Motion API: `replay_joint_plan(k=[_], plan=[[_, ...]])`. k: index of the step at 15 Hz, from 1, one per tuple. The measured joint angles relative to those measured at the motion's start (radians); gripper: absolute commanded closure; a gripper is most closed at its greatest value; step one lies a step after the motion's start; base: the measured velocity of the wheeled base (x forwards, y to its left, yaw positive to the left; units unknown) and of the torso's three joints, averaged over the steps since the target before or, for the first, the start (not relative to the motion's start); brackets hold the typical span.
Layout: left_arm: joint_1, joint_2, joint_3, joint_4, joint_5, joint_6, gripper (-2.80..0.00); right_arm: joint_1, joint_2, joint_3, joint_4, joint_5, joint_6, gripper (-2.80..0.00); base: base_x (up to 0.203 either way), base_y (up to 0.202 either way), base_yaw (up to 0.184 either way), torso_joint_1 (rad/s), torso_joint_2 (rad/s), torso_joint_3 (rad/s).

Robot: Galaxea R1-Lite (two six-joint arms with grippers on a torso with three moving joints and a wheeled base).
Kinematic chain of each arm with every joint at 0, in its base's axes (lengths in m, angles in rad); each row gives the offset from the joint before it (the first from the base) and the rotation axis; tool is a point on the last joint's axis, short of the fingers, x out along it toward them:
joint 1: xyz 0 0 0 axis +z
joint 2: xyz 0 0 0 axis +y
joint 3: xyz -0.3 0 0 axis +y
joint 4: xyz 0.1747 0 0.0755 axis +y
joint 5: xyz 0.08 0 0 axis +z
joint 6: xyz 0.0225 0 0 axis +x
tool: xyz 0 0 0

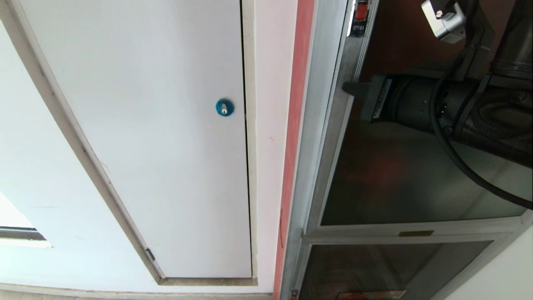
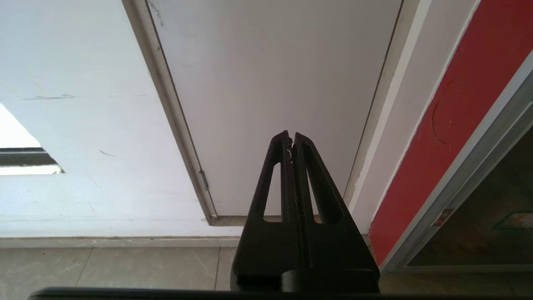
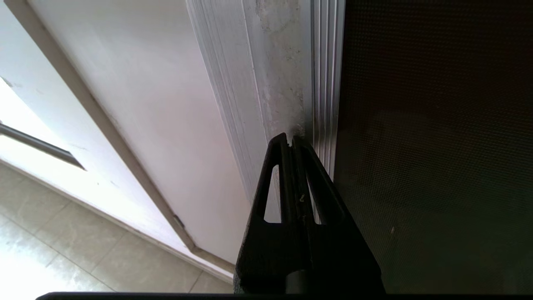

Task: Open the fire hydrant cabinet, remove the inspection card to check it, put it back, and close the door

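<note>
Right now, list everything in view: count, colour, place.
Frosted-glass door: one, dark, silver aluminium frame, right side, shut.
Red latch: one, top of the door's frame edge.
Smaller glass panel: one, dark, below the door.
Red wall strip: one, beside the cabinet frame.
White door: one, left of the strip.
Round lock: one, blue, on the white door.
Tiled floor: beige, below.
Right gripper: black, shut, at the door's frame.
Left gripper: black, shut, facing the white door.

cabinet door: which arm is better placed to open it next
Right. The right gripper is shut, its tip at the door's silver frame edge below the red latch. The left gripper, also shut, points at the white door, away from the cabinet.
</note>
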Motion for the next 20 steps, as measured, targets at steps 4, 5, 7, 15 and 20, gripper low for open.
replay_joint_plan(k=[4, 5, 7, 15, 20], plan=[[0.000, 0.000, 0.000, 0.000, 0.000, 0.000, 0.00, -0.028, 0.032, -0.021, -0.007, -0.001, 0.000, 0.00, 0.000, 0.000, 0.000, 0.000, 0.00, 0.000], [0.000, 0.000, 0.000, 0.000, 0.000, 0.000, 0.00, -0.032, 0.040, -0.027, -0.008, -0.001, 0.000, 0.00, 0.000, 0.000, 0.000, 0.000, 0.00, 0.000], [0.000, 0.000, 0.000, 0.000, 0.000, 0.000, 0.00, -0.039, 0.050, -0.035, -0.012, -0.004, 0.000, 0.00, 0.000, 0.000, 0.000, 0.000, 0.00, 0.000], [0.000, 0.000, 0.000, 0.000, 0.000, 0.000, 0.00, -0.037, -0.020, 0.030, -0.009, 0.039, 0.006, 0.00, 0.000, 0.000, 0.000, 0.000, 0.00, 0.000], [0.000, 0.000, 0.000, 0.000, 0.000, 0.000, 0.00, 0.016, -0.117, 0.067, -0.005, 0.116, 0.008, 0.00, 0.000, 0.000, 0.000, 0.000, 0.00, 0.000]])
